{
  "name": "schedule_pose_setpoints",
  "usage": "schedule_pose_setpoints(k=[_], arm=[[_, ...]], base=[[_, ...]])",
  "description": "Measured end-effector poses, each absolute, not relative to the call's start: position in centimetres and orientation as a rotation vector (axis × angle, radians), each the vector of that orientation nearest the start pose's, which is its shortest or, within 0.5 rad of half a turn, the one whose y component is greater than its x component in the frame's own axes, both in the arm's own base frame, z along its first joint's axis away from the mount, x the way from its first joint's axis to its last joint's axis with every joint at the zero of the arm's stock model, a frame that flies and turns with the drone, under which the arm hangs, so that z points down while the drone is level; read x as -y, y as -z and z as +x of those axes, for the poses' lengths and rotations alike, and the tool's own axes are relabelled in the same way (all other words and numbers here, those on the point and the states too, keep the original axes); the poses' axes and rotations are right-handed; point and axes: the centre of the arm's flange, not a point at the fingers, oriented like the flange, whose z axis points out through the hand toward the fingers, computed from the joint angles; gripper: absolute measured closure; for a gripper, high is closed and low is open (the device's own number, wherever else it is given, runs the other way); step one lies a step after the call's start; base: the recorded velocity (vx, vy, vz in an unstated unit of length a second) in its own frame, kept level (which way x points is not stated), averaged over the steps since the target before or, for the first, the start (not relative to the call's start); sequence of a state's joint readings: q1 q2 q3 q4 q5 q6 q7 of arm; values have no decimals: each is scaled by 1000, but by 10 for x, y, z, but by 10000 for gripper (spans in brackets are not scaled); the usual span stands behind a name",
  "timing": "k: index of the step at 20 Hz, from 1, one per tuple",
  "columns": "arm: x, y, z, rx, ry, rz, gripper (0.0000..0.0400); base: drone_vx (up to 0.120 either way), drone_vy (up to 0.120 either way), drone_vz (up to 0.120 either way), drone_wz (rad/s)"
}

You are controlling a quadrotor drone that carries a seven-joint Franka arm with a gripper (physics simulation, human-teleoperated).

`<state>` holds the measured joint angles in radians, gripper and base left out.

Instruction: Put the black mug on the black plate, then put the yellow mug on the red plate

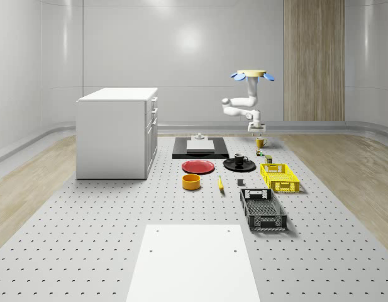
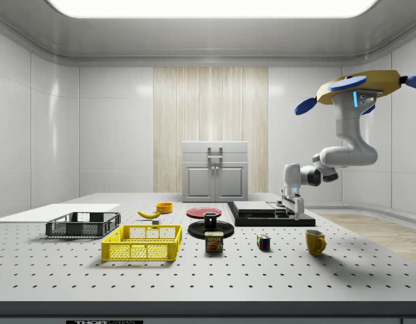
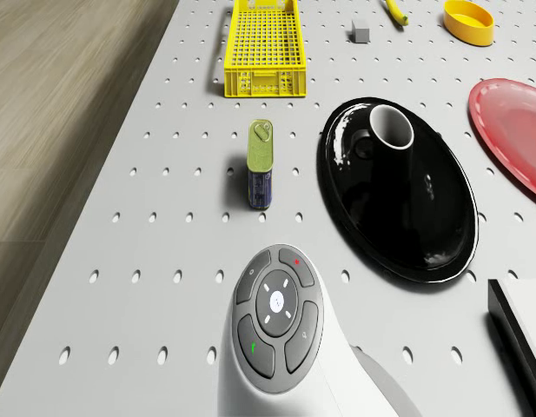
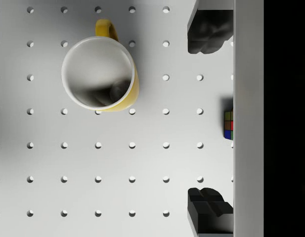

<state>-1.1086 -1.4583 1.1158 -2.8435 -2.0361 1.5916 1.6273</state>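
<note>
The black mug (image 1: 239, 160) (image 2: 210, 220) (image 3: 389, 130) stands on the black plate (image 1: 230, 166) (image 2: 194, 231) (image 3: 424, 226). Beside it, the red plate (image 1: 198, 166) (image 2: 203, 212) (image 3: 515, 130) has nothing on it. The yellow mug (image 1: 261, 143) (image 2: 315, 241) (image 4: 100, 74) stands upright on the table near the far right. My drone (image 1: 251, 74) (image 2: 359, 88) hovers high over that area. My gripper (image 1: 255, 129) (image 2: 295, 213) (image 4: 206, 121) hangs open above the table. The yellow mug lies off to one side of its fingers (image 4: 206, 32), not between them.
A Rubik's cube (image 2: 263, 241) (image 4: 228, 125) and a can (image 2: 214, 241) (image 3: 261, 165) stand near the mug. A yellow basket (image 1: 279, 177), black basket (image 1: 263, 209), orange bowl (image 1: 191, 182), banana (image 1: 220, 183), black tray (image 1: 200, 148) and white cabinet (image 1: 118, 132) share the table.
</note>
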Motion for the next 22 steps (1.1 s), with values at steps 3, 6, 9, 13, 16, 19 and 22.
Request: schedule_pose_setpoints(k=[3,6,9,13,16,19,22], arm=[[-8,-557,297,2,-786,1,0],[-8,-557,297,2,-786,1,0],[-8,-557,297,2,-786,1,0],[-8,-557,297,2,-786,1,0],[-8,-557,297,2,-786,1,0],[-8,-565,297,2,-786,1,0],[-8,-576,297,2,-786,1,0]], base=[[-120,0,0,0],[-120,0,0,0],[-120,0,-107,0],[-120,70,-50,0],[0,13,0,0],[0,0,0,0],[0,0,0,0]])
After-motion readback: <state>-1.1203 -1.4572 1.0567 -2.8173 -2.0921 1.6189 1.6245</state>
